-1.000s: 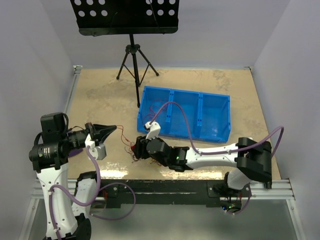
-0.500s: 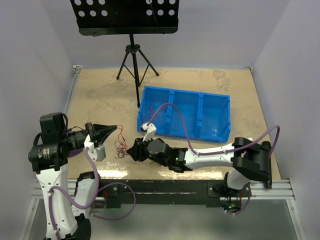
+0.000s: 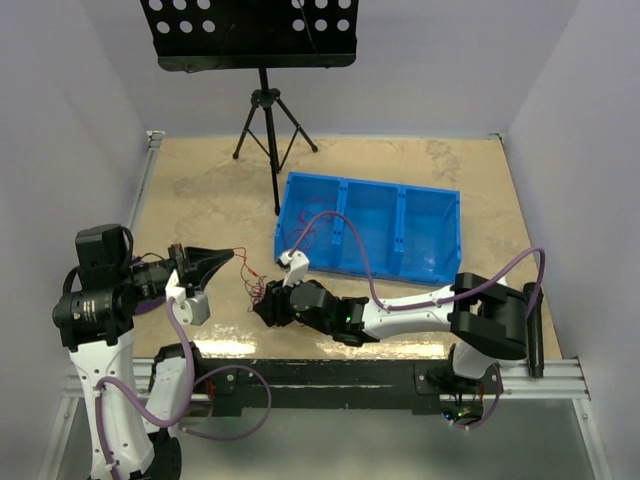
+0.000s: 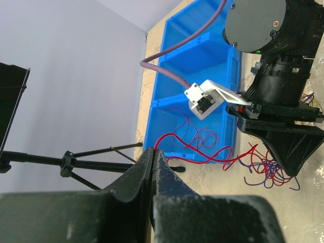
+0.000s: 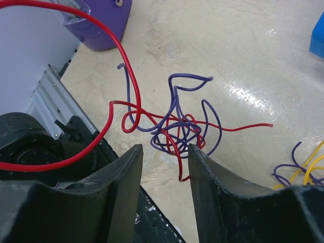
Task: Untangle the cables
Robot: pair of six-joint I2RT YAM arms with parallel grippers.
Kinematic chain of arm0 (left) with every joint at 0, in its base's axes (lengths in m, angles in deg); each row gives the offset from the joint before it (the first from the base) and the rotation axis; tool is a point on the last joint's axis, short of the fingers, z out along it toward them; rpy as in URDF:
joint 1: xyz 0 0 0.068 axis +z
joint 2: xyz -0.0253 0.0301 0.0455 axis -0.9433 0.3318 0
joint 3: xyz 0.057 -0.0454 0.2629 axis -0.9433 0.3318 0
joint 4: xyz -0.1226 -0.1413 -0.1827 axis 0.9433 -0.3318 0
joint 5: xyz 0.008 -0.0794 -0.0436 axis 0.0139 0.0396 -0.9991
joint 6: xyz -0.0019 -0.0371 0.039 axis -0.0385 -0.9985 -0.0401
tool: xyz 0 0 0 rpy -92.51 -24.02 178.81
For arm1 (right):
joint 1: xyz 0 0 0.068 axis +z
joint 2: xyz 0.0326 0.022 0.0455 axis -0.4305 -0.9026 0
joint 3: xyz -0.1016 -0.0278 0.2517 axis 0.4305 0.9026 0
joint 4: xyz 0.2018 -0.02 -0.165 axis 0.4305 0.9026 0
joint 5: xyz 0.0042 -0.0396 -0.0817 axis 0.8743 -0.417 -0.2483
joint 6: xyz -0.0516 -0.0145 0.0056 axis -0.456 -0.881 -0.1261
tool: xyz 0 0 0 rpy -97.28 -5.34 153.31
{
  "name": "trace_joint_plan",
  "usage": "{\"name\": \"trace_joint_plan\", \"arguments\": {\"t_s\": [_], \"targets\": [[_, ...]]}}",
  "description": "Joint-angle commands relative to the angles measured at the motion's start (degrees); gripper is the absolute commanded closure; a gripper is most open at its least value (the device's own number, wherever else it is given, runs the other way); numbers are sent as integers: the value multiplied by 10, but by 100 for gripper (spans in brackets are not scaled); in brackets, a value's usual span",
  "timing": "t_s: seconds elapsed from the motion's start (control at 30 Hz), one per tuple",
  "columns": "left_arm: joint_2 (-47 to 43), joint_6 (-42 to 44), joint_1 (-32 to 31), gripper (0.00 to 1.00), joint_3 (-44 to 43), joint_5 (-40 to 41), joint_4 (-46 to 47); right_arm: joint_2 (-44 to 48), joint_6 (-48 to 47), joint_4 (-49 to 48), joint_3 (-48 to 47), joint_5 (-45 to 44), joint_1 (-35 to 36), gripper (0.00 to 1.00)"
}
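Lying tangled, cables [image 5: 179, 129] sit just beyond the right tool [image 5: 164, 152]

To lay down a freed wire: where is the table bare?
Bare: the far strip behind the blue bin, the patch right of it, and the left side beside the tripod. Crowded: the cables between the left end effector and right end effector.

Overhead view faces down; both close wrist views share cables [image 5: 179, 129].

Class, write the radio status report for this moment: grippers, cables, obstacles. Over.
Left gripper shut on red wire. Right gripper open over red-and-purple tangle on table. Blue bin close behind, not blocking.
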Motion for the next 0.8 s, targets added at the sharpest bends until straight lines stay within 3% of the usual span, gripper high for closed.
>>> {"name": "trace_joint_plan", "arguments": {"t_s": [0.0, 0.2, 0.4, 0.47, 0.5, 0.53, 0.57, 0.67, 0.77], "targets": [[6, 3, -2, 100, -14, -34, 2, 18, 1, -16, -13, -19, -1, 54], [4, -5, -2, 100, -18, -35, 1, 14, 15, 1, -24, -53, -1, 60], [10, -36, -2, 100, -16, -5, 31, 34, 25, 7, -3, -63, 0, 88], [12, -193, -2, 100, -3, 21, 164, 52, 34, 8, 17, -66, 0, 94], [11, -352, -2, 100, 20, 54, 256, 59, 40, 10, 29, -66, 0, 95], [12, -456, -2, 100, 44, 100, 361, 68, 46, 12, 39, -67, 0, 95], [16, -507, -2, 100, 61, 139, 450, 74, 52, 13, 52, -68, 1, 96], [29, -542, -3, 100, 87, 224, 525, 99, 75, 13, 90, -69, 8, 98], [38, -640, -2, 100, 102, 341, 636, 127, 96, 15, 121, -72, 21, 99]]}}
